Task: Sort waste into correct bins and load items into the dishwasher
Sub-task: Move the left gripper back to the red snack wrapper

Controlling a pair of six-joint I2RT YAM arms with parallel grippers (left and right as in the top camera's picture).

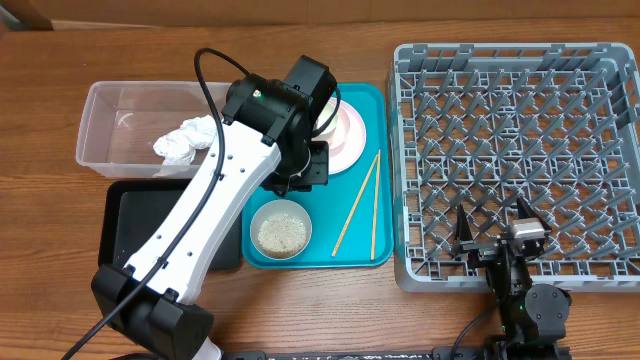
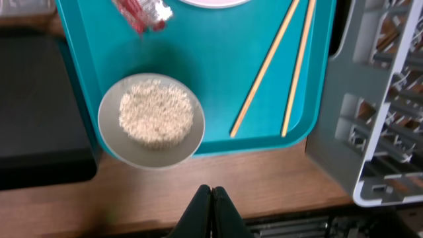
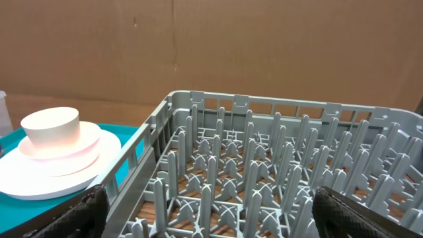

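Teal serving tray (image 2: 218, 59) — holds white bowl (image 2: 152, 157) of rice grains (image 2: 155, 112), red snack wrapper (image 2: 142, 13), two wooden chopsticks (image 2: 264, 69). Above it: left gripper (image 2: 210, 195), pinched closed, empty, probably lining up on wrapper. Right of it: right gripper (image 1: 490, 218), spread wide, parked over grey pegged dish rack (image 1: 500, 110).

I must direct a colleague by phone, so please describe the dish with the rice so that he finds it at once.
Look at the teal tray between the black tray and the big grey dish rack. At its near left corner stands a round white bowl. It alone holds a heap of white rice; its neighbours are two thin wooden chopsticks and a pink plate.
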